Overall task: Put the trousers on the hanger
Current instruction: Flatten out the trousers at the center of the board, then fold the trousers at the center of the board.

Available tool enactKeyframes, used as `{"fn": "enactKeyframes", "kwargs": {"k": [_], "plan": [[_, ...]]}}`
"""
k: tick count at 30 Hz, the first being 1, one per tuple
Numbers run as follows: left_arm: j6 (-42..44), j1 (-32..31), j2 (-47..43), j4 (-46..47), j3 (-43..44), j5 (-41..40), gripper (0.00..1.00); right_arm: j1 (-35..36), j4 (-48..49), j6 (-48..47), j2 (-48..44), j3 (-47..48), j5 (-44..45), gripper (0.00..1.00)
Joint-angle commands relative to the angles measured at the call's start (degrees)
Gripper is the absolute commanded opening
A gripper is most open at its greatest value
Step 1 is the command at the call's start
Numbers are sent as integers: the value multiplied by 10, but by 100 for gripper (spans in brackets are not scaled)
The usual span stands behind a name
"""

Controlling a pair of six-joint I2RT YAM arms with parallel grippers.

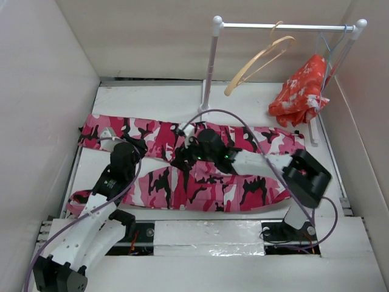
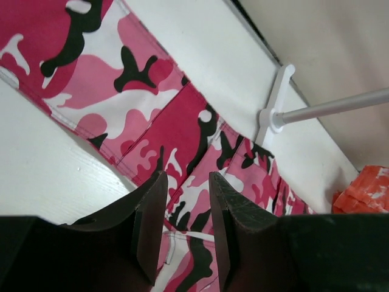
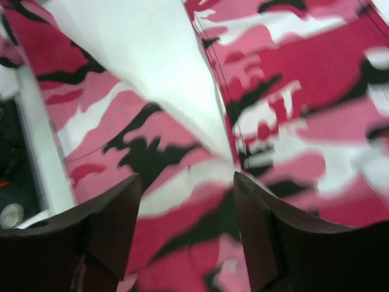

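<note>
Trousers (image 1: 200,182) lie flat on the table (image 1: 152,100), under both jaws. They look soft, light and floppy. Left jaws are a bit open, right jaws wide open, both empty. Pinch where the legs meet, between the right jaws.

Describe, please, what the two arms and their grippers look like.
The left arm and right arm have white shells with black joint housings, and a thin lilac cable loops along each. Small green lights glow near the right arm's wrist. The left gripper and right gripper each have two dark, flat, wedge-shaped fingers.
</note>
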Motion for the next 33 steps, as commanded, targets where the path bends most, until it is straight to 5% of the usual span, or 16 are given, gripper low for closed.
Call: {"fn": "enactKeyframes", "kwargs": {"k": [1,5,14,17,18,20,33], "plan": [[26,-1,-26,-28,56,-17,32,19,-33,-52,123,137,-25,73],[45,-1,-50,-12,65,4,34,45,-77,-58,253,260,-57,76],[55,-1,-57,6,51,29,36,96,-154,-62,378,397,-41,72],[52,-1,-58,13,45,35,36,96,-118,-44,364,377,-62,45],[52,-1,-57,16,44,35,36,89,-111,-40,357,371,-67,17],[49,-1,-52,19,41,39,36,82,-97,-38,331,368,-71,1],[45,-1,-47,16,35,25,36,8,-66,-118,54,231,2,0]]}}
